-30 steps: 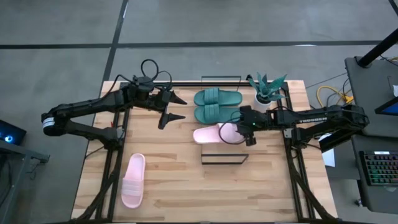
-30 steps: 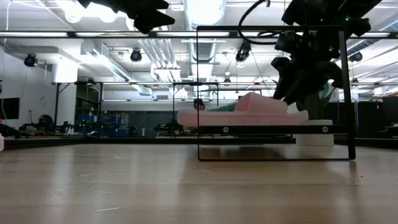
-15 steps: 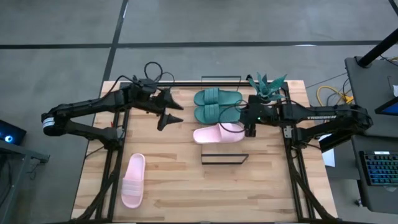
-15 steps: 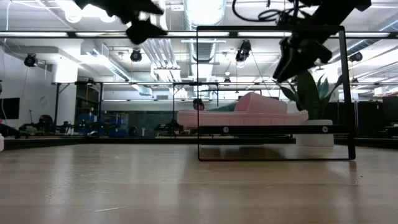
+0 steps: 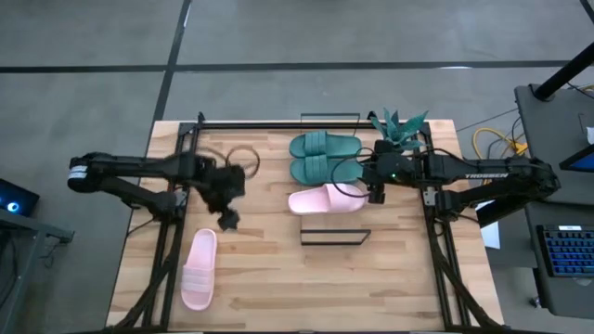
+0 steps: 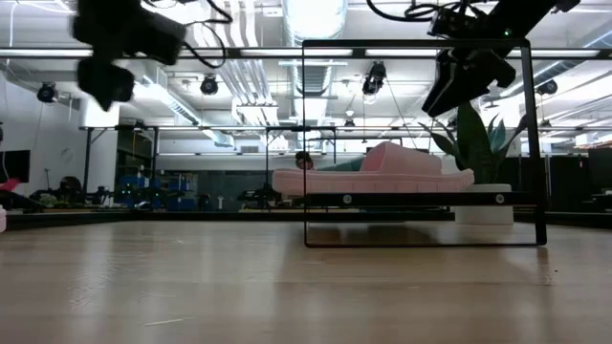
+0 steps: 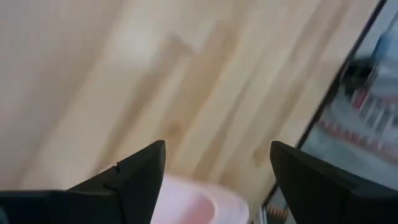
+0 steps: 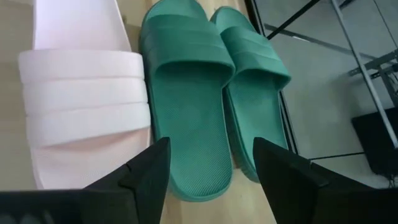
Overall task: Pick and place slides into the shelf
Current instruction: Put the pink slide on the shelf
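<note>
Two teal-green slides (image 5: pixel 323 158) and one pale pink slide (image 5: pixel 325 199) lie side by side, soles down, on the shelf (image 6: pixel 411 198). A second pink slide (image 5: pixel 198 269) lies flat on the tabletop at the near left. My left gripper (image 5: pixel 227 219) hangs open above the table, just beyond that slide's far end; the slide's edge (image 7: pixel 186 204) shows between its fingers in the left wrist view. My right gripper (image 5: pixel 375 191) is open and raised above the shelf's right side, over the pink slide (image 8: pixel 81 93) and the green ones (image 8: pixel 186 99).
A potted green plant (image 5: pixel 399 134) stands at the far right, close behind my right arm. The shelf's thin dark end frames (image 5: pixel 334 237) rise from the table's middle. Bare wood lies near the front edge (image 5: pixel 325 297).
My left gripper has swung from the table's far side toward the near edge and down, tipping and rolling, and now hangs by the loose pink slide. My right gripper has risen away from the pink slide on the shelf, which stays lying there.
</note>
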Tool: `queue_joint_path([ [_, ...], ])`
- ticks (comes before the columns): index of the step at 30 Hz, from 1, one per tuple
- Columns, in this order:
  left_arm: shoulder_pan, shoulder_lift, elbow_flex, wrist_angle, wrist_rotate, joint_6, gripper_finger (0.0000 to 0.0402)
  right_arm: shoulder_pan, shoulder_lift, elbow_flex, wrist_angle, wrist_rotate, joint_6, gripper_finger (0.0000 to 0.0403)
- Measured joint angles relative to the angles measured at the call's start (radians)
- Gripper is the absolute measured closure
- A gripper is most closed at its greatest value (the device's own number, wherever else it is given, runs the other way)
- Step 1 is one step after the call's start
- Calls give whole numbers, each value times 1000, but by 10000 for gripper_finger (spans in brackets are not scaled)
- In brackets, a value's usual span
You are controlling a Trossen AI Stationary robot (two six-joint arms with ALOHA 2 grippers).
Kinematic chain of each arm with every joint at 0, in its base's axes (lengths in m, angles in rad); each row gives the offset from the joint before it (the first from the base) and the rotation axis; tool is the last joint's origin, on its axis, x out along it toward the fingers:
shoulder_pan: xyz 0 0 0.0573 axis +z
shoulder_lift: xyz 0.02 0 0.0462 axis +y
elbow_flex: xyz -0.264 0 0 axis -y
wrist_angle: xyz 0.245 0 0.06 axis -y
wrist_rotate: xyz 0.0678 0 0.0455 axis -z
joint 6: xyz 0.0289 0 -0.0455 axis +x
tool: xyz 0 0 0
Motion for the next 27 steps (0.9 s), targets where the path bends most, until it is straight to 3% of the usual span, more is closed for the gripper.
queue_joint_path([
  [7, -273, 0, -35, -16, 31, -249, 127, 0, 4, -5, -2, 0, -3, 184],
  [13, -445, -2, -130, 73, 27, -496, 127, 0, 4, -5, -5, 0, 1, 183],
  [19, -521, -2, -267, 252, 4, -571, 127, 0, 4, -5, -5, -1, 1, 183],
  [22, -529, -1, -318, 265, 10, -600, 127, 0, 4, -5, -5, -1, 1, 183],
  [27, -545, 0, -365, 316, 111, -649, 127, 0, 4, -5, -5, -2, 1, 183],
])
